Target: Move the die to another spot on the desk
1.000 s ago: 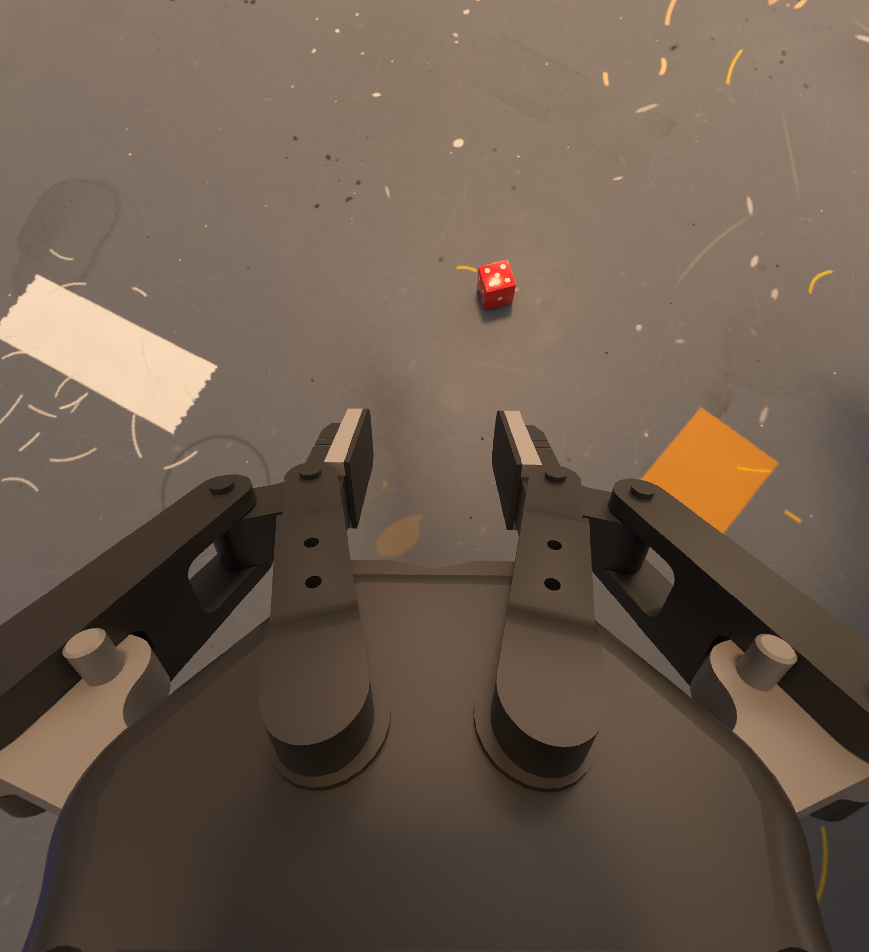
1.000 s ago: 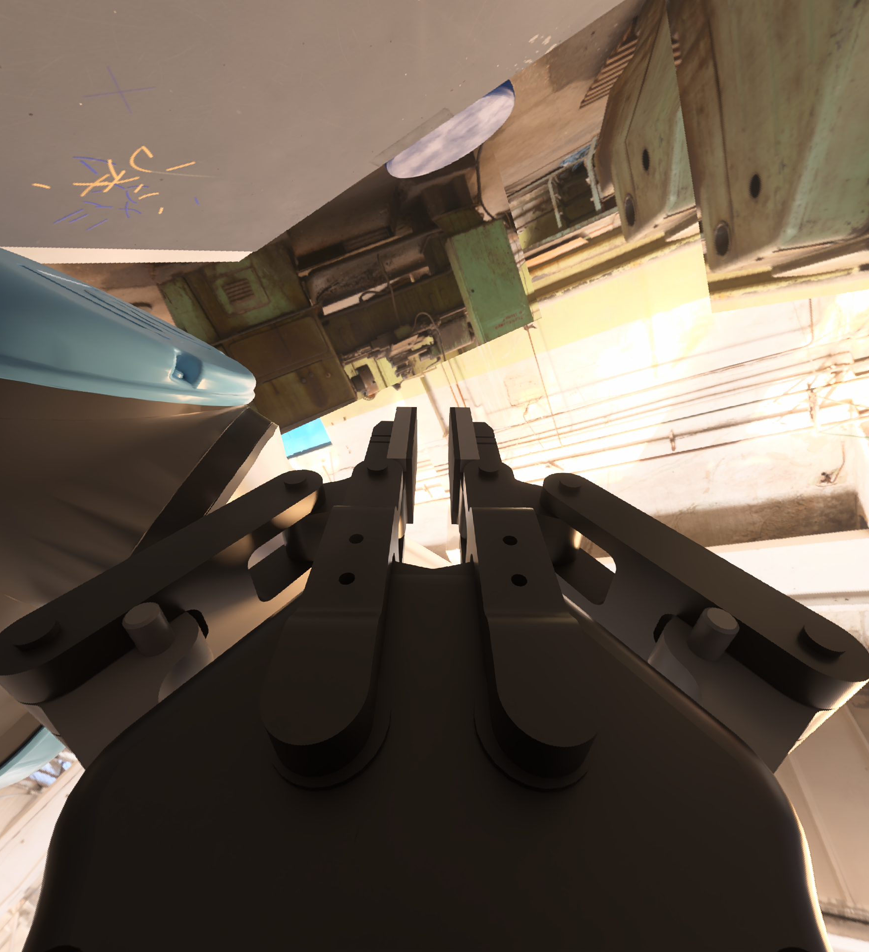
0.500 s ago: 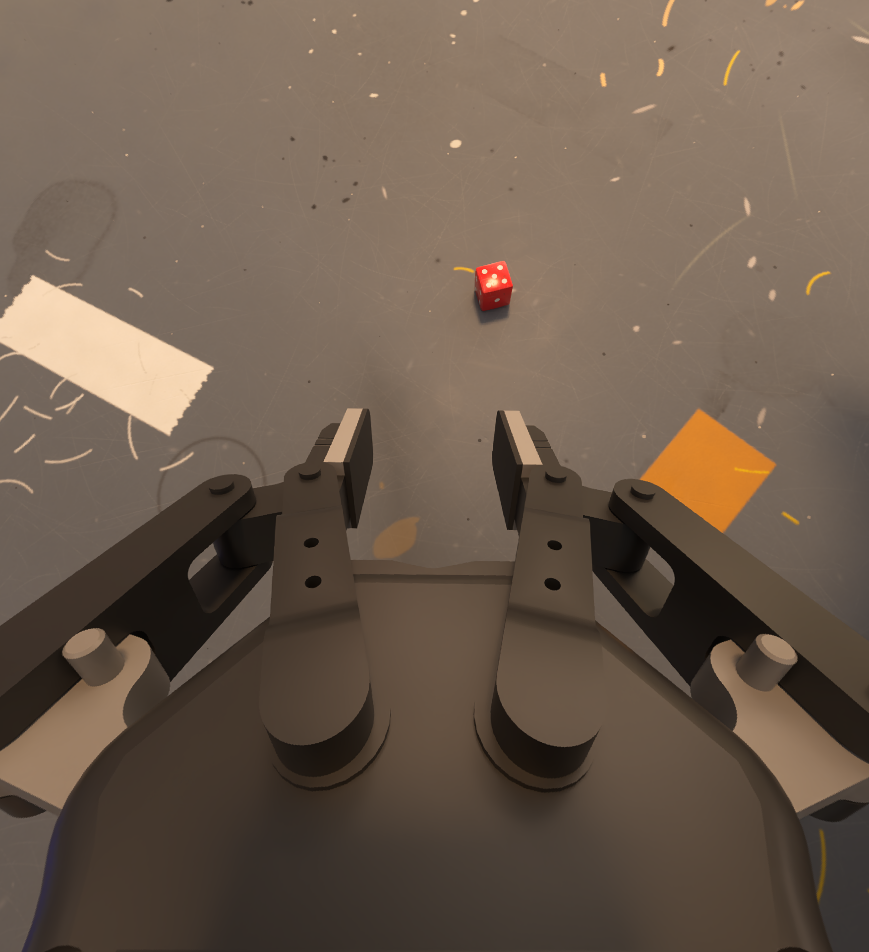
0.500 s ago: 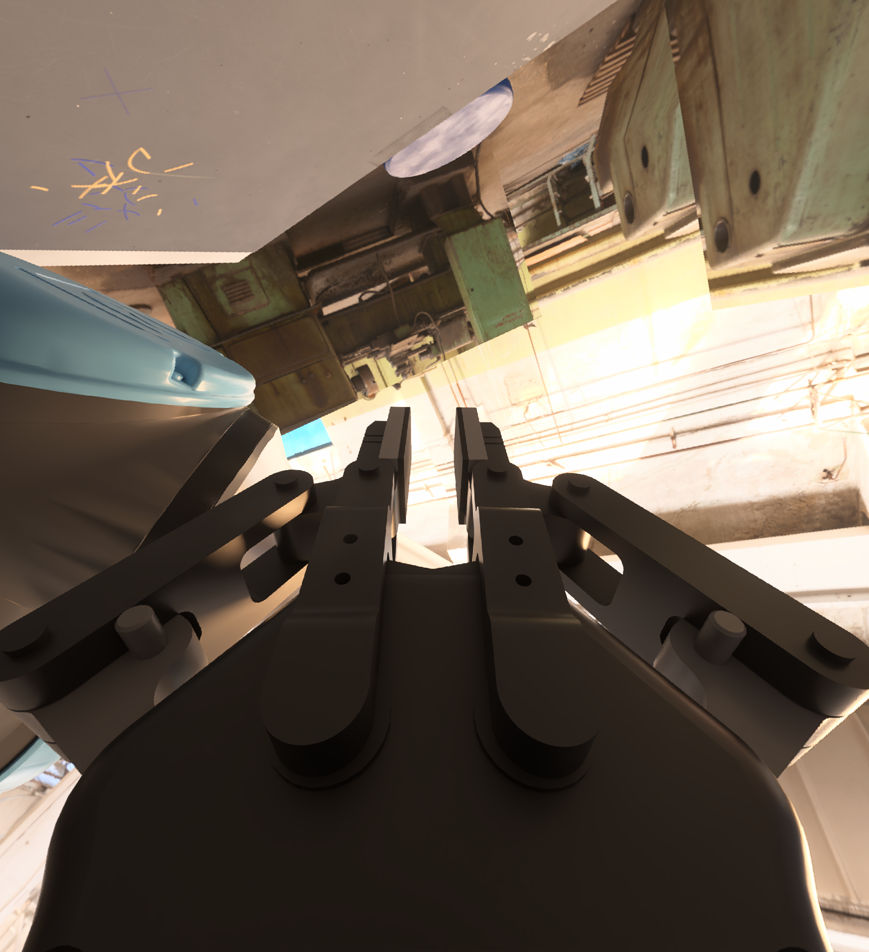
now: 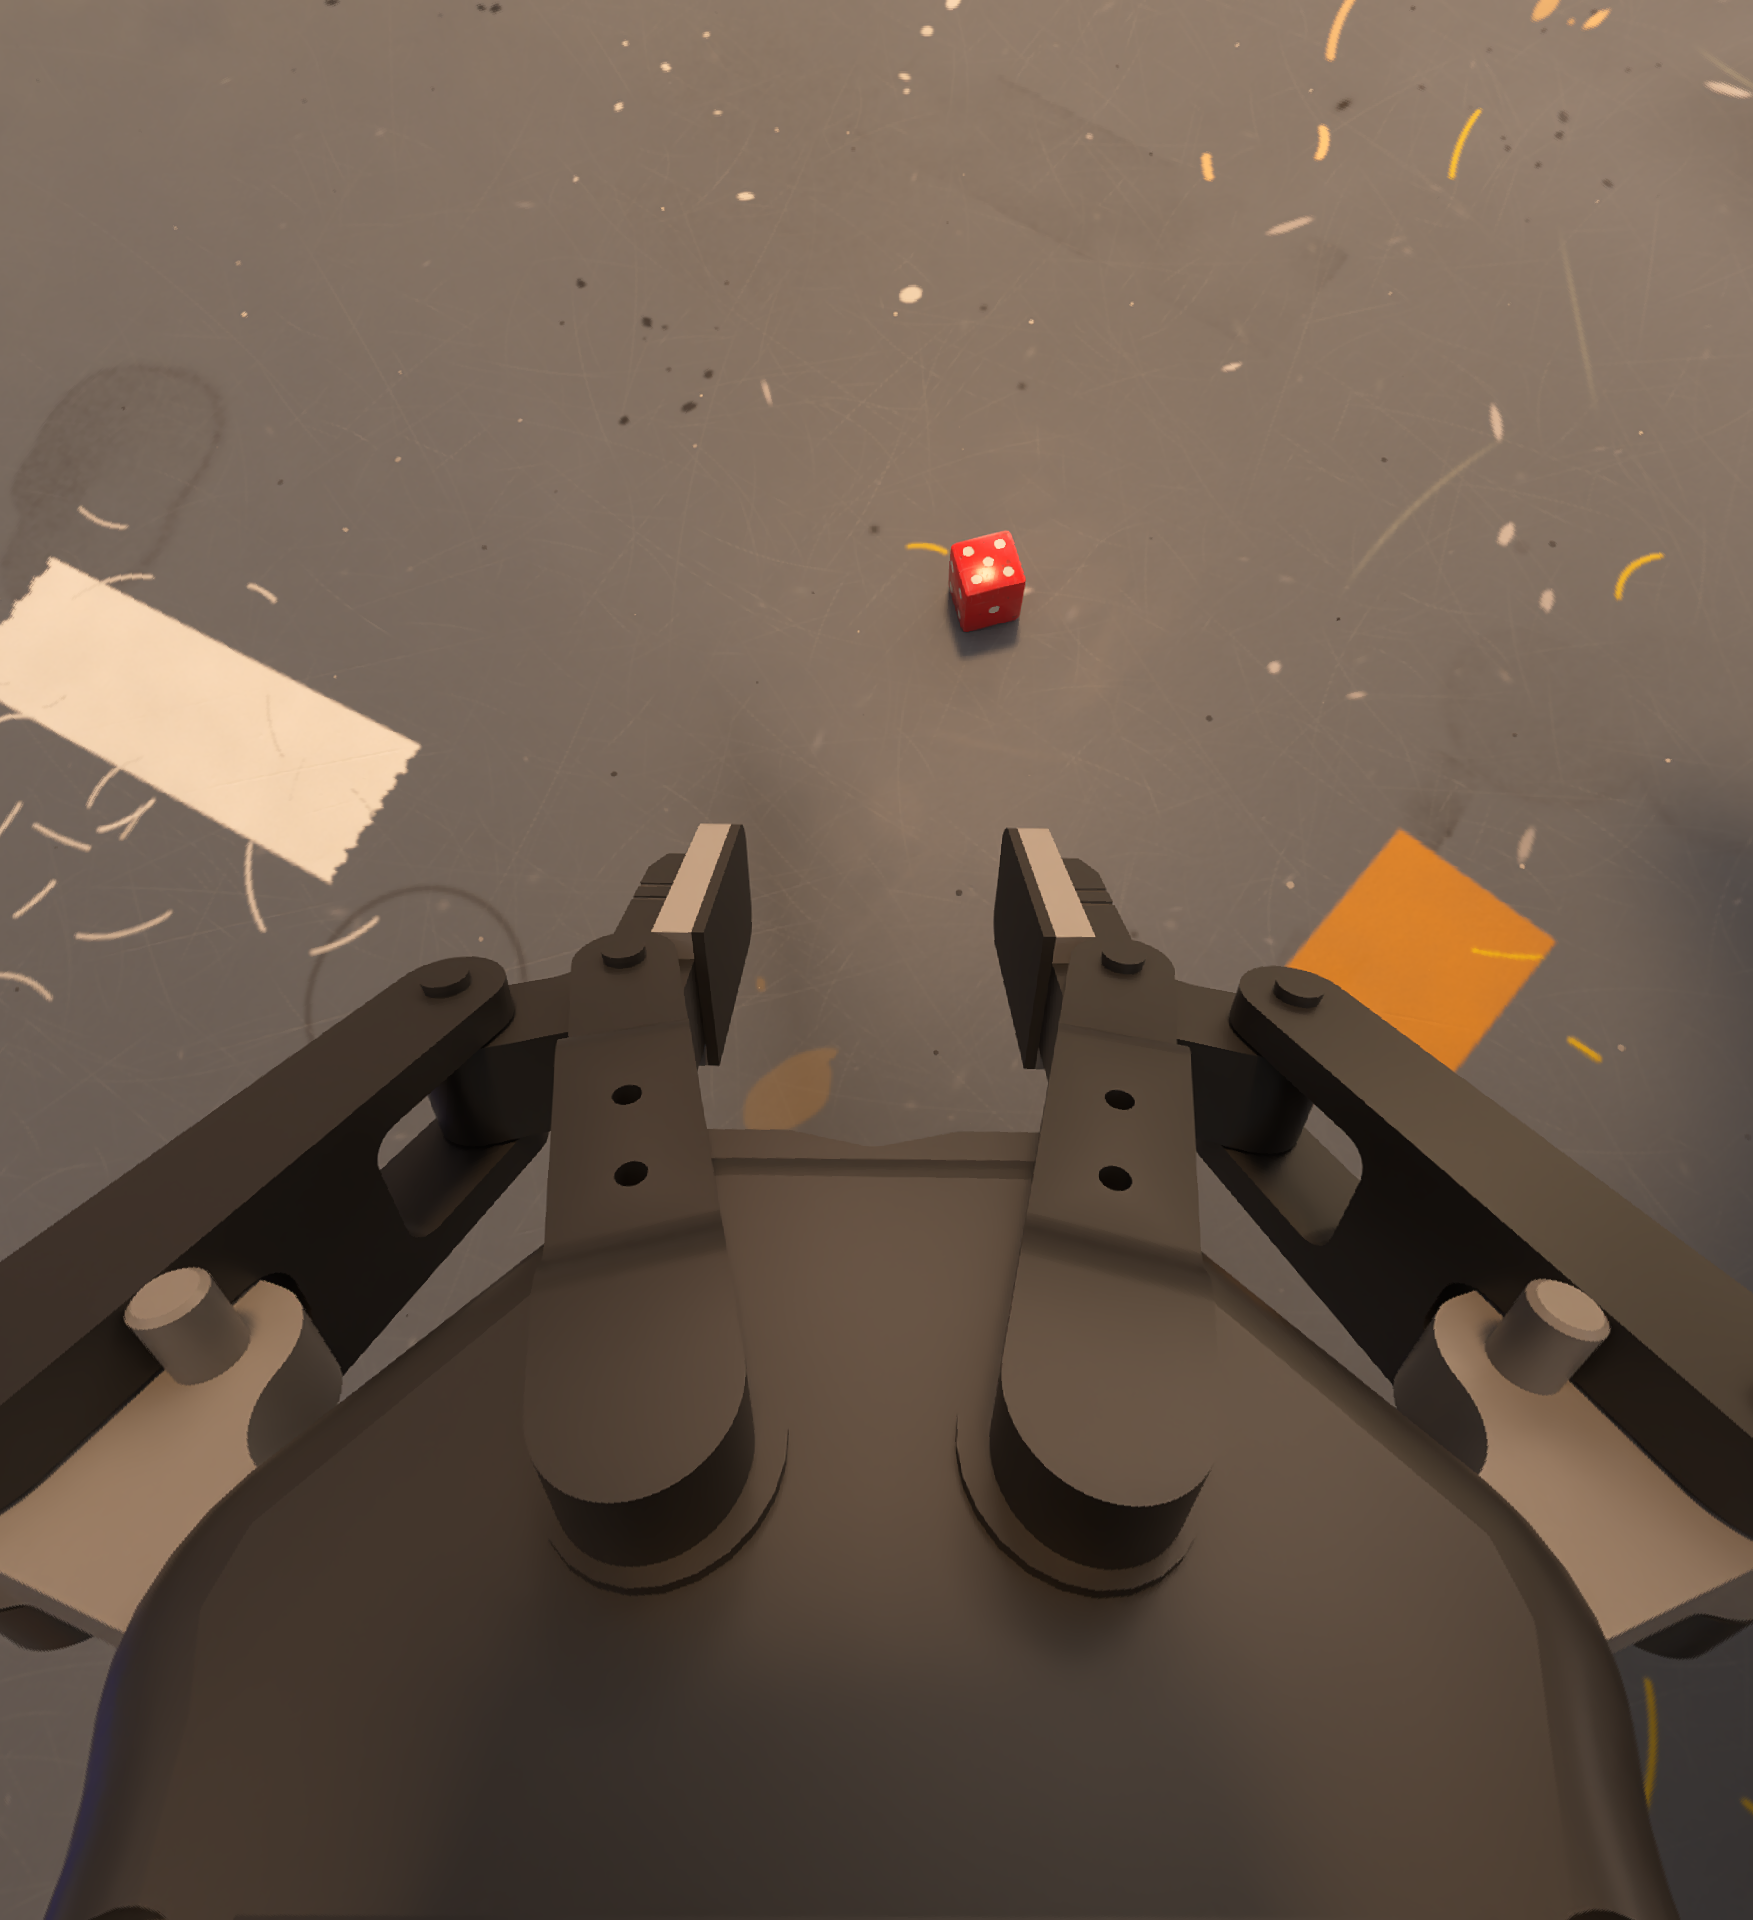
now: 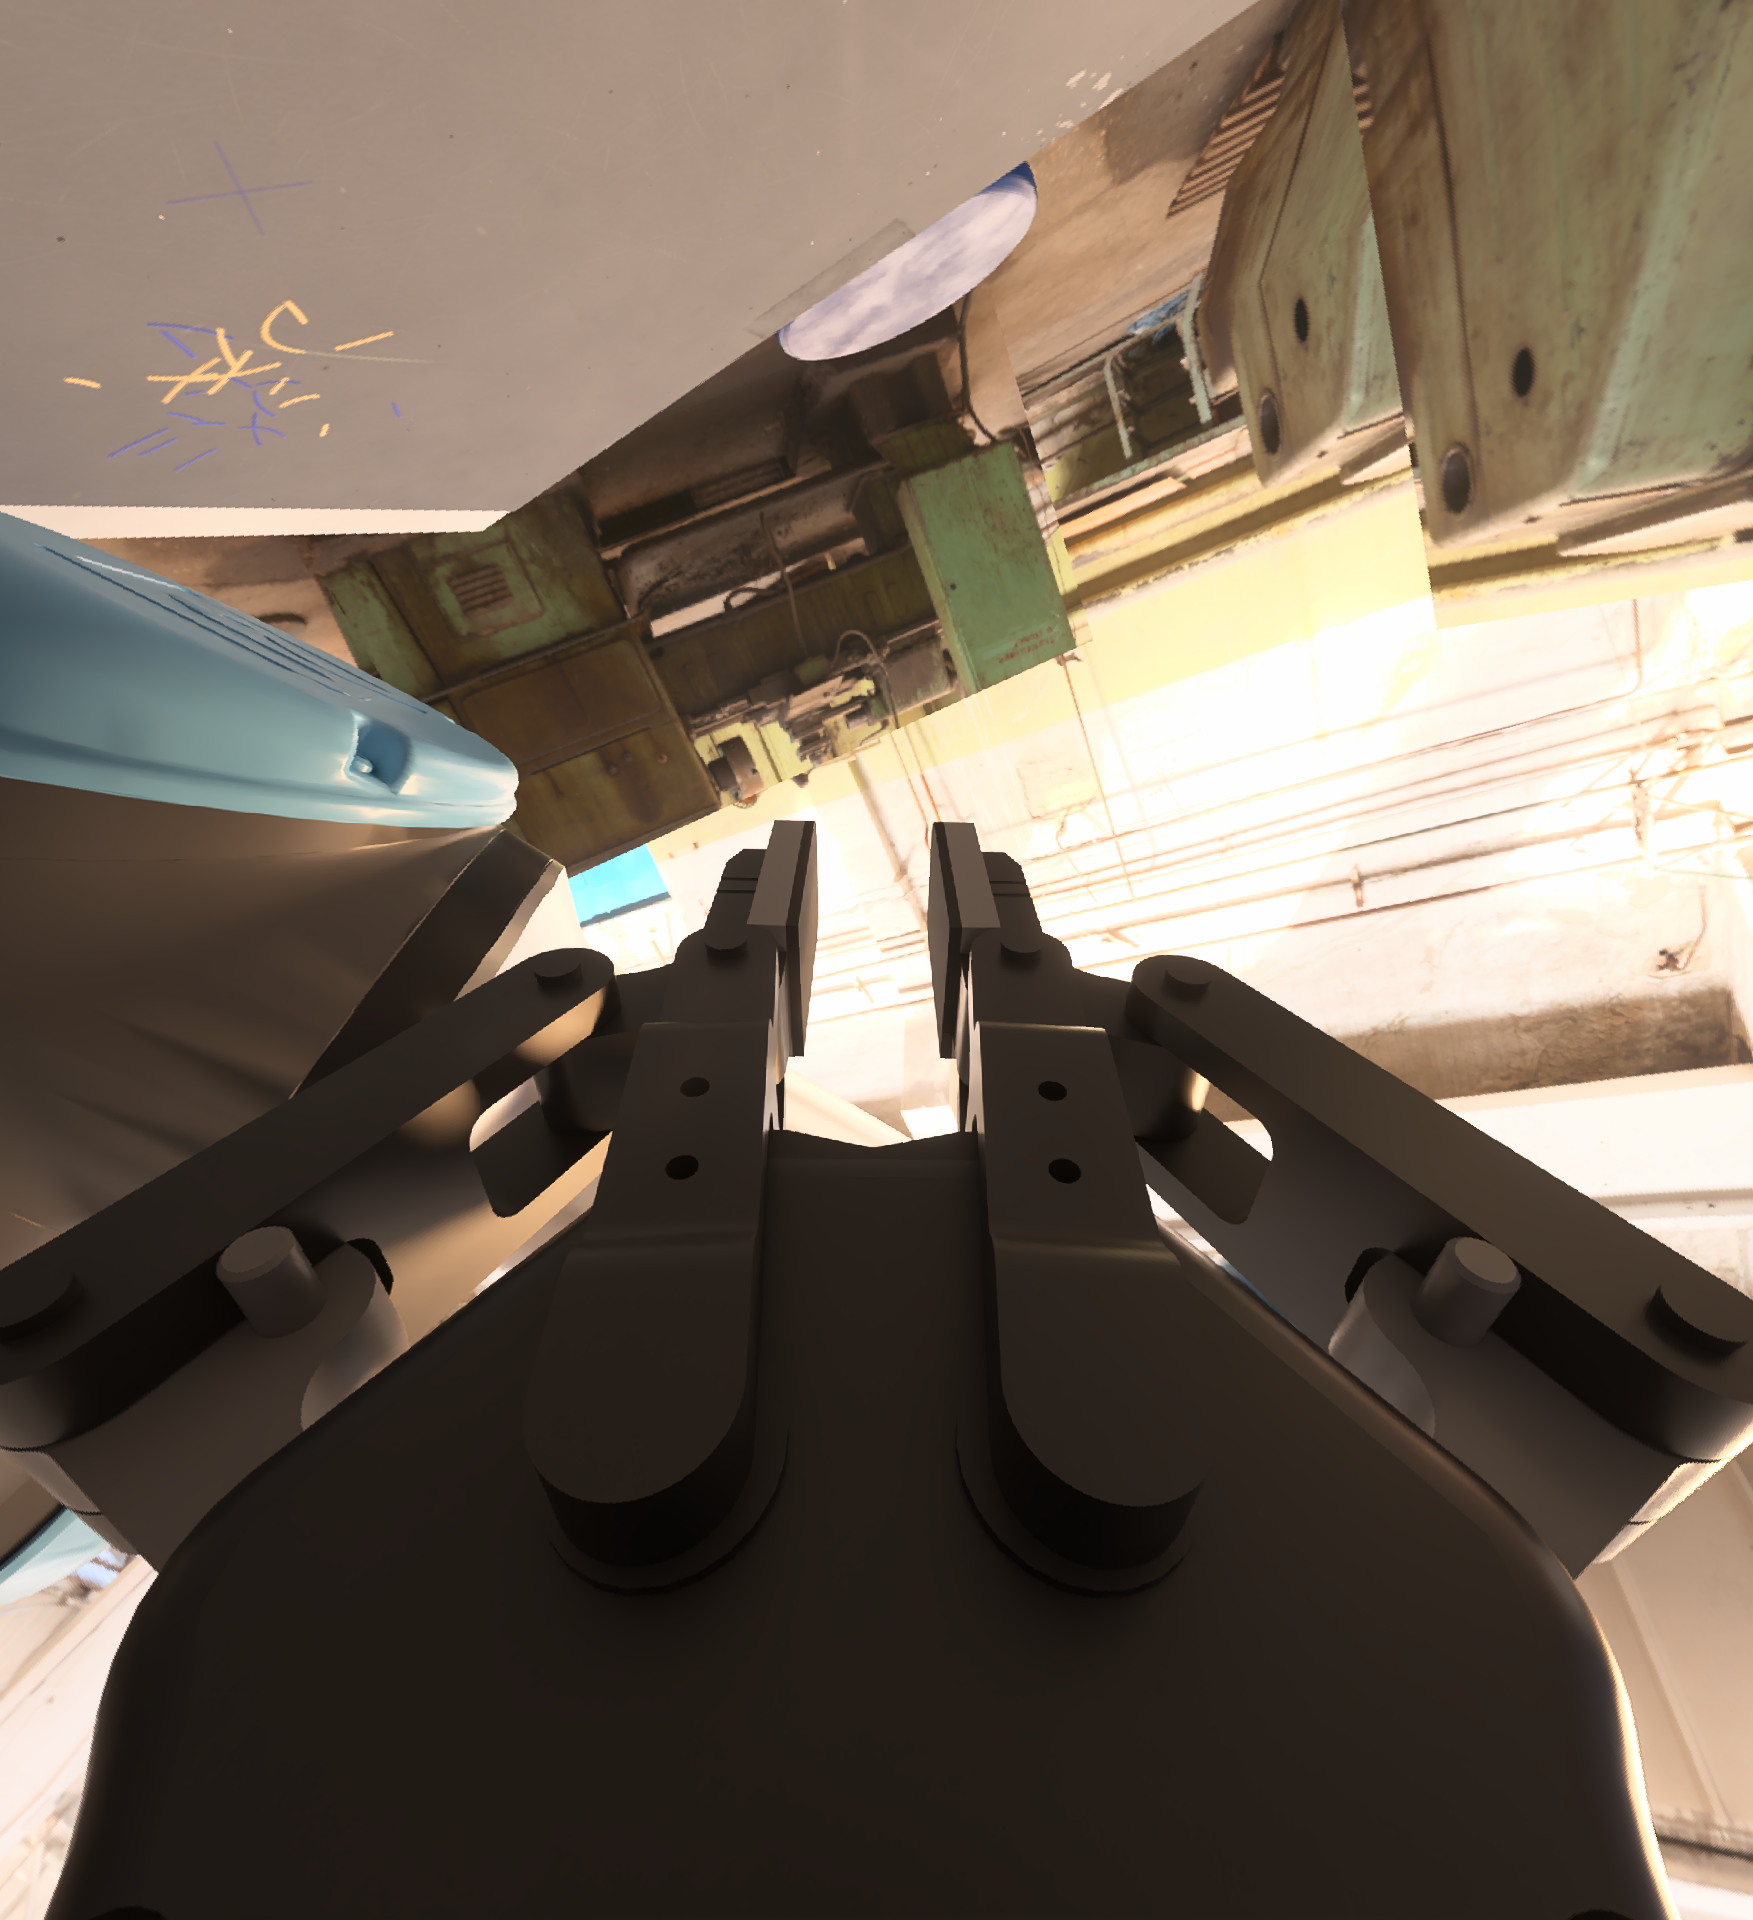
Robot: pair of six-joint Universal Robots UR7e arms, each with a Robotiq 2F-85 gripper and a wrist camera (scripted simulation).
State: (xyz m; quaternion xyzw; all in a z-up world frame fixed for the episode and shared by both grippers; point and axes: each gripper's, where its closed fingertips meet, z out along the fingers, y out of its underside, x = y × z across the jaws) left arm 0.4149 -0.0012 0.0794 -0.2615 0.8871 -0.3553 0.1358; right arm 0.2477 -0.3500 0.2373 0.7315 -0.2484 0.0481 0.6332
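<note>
A small red die (image 5: 986, 579) with white pips sits on the dark grey desk (image 5: 539, 312) in the left wrist view. It lies ahead of my left gripper (image 5: 872, 862) and slightly to its right, well apart from the fingertips. The left gripper is open and empty above the desk. My right gripper (image 6: 872, 862) points away from the desk toward a background of old machinery. Its jaws stand a narrow gap apart with nothing between them. The die does not show in the right wrist view.
A strip of white tape (image 5: 191, 717) lies on the desk at the left and an orange patch (image 5: 1423, 945) at the right. In the right wrist view, a blue-capped arm part (image 6: 176, 707) is close on the left and the desk (image 6: 539, 156) fills the top.
The left view has shifted slightly, with the die drifting a little left in the frame. The right gripper's jaws have spread wider apart.
</note>
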